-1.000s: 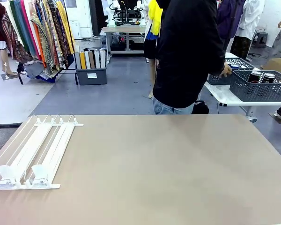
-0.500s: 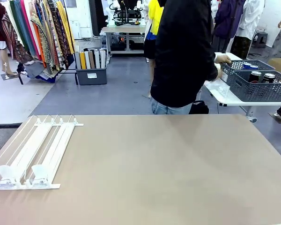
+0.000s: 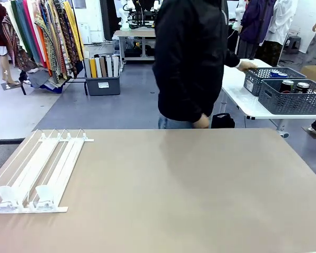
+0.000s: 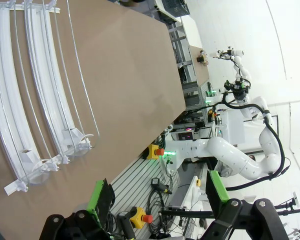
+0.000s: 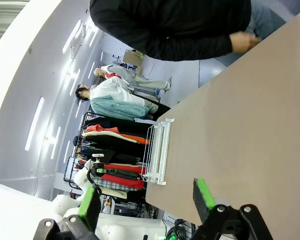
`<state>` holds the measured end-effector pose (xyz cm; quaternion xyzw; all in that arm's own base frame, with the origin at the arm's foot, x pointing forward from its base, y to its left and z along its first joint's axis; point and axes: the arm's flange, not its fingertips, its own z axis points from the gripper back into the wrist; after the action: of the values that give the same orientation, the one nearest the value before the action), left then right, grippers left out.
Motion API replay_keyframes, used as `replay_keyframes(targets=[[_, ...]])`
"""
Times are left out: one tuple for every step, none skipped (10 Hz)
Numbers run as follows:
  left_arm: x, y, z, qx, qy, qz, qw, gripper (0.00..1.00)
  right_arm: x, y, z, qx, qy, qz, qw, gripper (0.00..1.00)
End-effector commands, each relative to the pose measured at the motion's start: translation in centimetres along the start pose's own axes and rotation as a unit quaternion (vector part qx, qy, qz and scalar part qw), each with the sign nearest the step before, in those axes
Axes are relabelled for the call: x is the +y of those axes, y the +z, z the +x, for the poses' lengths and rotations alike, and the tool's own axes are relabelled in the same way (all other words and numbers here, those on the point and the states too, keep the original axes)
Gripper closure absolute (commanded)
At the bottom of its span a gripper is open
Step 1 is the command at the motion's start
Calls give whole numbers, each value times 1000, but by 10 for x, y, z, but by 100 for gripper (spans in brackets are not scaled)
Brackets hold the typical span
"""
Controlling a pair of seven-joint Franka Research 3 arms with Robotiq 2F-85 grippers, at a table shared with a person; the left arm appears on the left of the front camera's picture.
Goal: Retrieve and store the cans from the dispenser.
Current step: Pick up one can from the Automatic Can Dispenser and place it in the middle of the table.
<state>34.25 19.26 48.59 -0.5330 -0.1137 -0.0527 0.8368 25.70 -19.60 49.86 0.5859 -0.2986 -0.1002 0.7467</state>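
Turning leftward from before, the person (image 3: 192, 58) is reaching one hand (image 3: 246, 65) to the grey baskets (image 3: 284, 95). The dispenser (image 3: 37, 171) is staying put. Both the left gripper (image 4: 157, 200) and right gripper (image 5: 145, 197) are hanging spread wide, gripping nothing.

left tool (image 4: 157, 192): jaws spread wide, nothing held, raised off the surface | right tool (image 5: 146, 200): jaws spread wide too, nothing gripped, also held up high

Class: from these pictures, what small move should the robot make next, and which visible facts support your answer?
Probably wait, both grippers open. The sloped white plastic dispenser rack holds no cans in its lanes. The slim silver-topped cans sit in a grey lattice basket on the far white side table, where the person's hand reaches.
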Motion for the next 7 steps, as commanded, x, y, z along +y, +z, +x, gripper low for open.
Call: replay_keyframes(targets=[[-2,1,-1,2,2,-3,1000,0,1,-3,3,-9,13,16,1000,0],[-2,1,-1,2,2,-3,1000,0,1,-3,3,-9,13,16,1000,0],[-2,1,-1,2,2,-3,1000,0,1,-3,3,-9,13,16,1000,0],[-2,1,-1,2,2,-3,1000,0,1,-3,3,-9,13,16,1000,0],[-2,1,-1,2,2,-3,1000,0,1,-3,3,-9,13,16,1000,0],[-2,1,-1,2,2,-3,1000,0,1,-3,3,-9,13,16,1000,0],[-2,1,-1,2,2,-3,1000,0,1,-3,3,-9,13,16,1000,0]])
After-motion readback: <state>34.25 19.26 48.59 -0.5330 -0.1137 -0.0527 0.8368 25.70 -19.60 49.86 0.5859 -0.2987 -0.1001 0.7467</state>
